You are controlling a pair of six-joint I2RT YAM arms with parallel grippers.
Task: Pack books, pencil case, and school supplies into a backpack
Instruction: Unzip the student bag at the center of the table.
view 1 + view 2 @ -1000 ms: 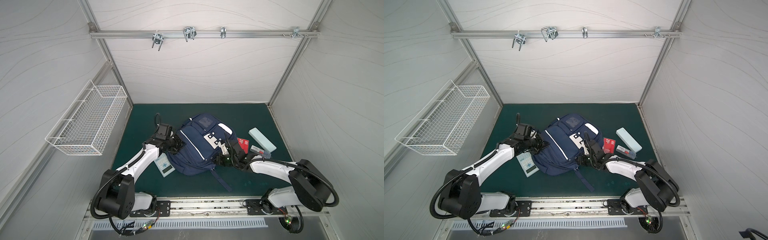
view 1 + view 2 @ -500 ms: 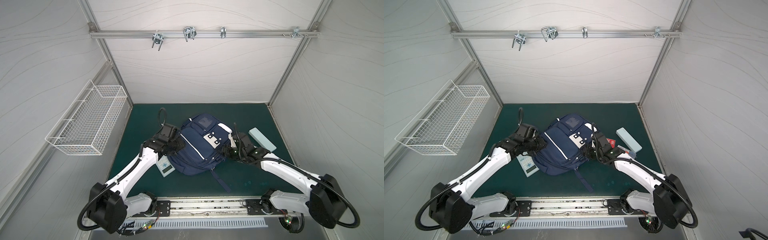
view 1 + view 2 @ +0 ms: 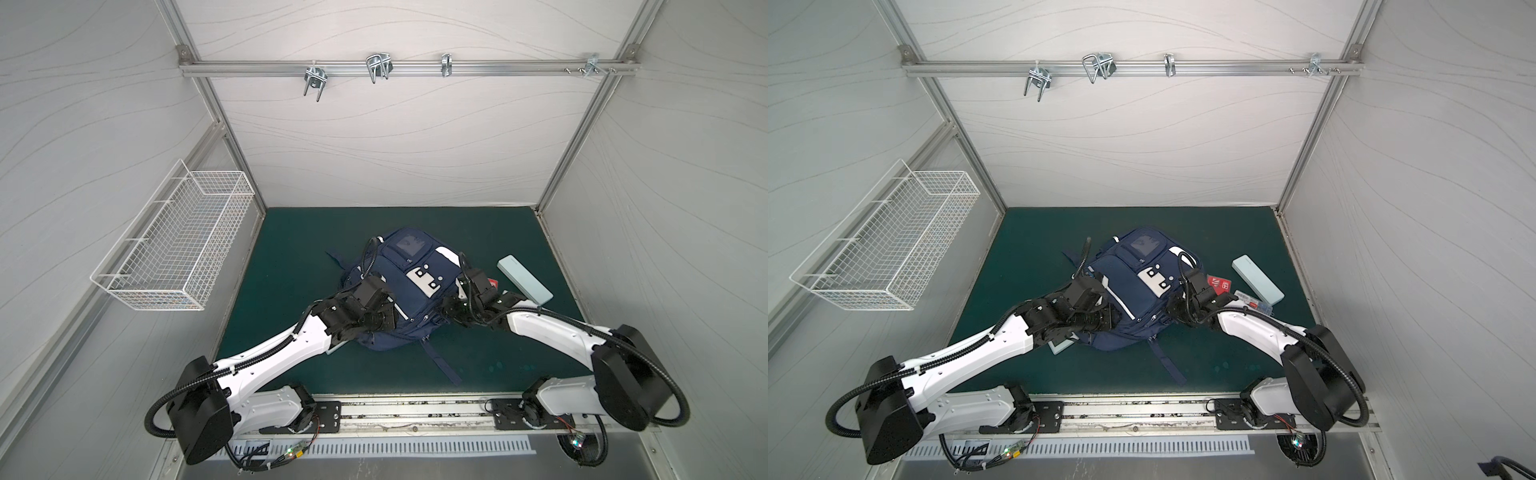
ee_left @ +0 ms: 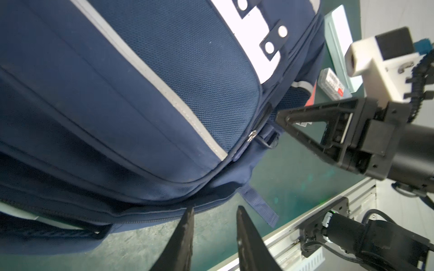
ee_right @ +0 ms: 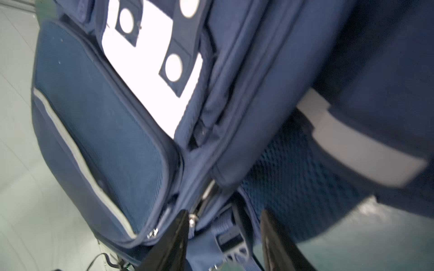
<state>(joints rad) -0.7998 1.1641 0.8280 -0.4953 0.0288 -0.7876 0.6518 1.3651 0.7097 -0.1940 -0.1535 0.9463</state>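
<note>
The navy backpack (image 3: 409, 291) lies flat mid-mat, zipped, in both top views. My left gripper (image 4: 215, 208) is open over bare mat at the backpack's near edge; one fingertip (image 4: 190, 211) touches its seam. My right gripper (image 5: 224, 212) is open at the near right corner, with a strap buckle (image 5: 231, 239) and zipper pull between its fingers. The pale blue pencil case (image 3: 1258, 279) lies right of the bag. A red book (image 3: 1219, 284) and the clear box (image 3: 1254, 302) lie beside the case. The calculator (image 3: 1064, 345) shows only partly under my left arm.
A white wire basket (image 3: 178, 249) hangs on the left wall. A bar with metal hooks (image 3: 376, 68) crosses the back wall. A loose backpack strap (image 3: 440, 361) trails toward the front metal rail (image 3: 415, 411).
My left gripper has moved from the backpack's left side to its near edge and opened. My right gripper has opened and sits at the near right corner, its arm stretched out more.
</note>
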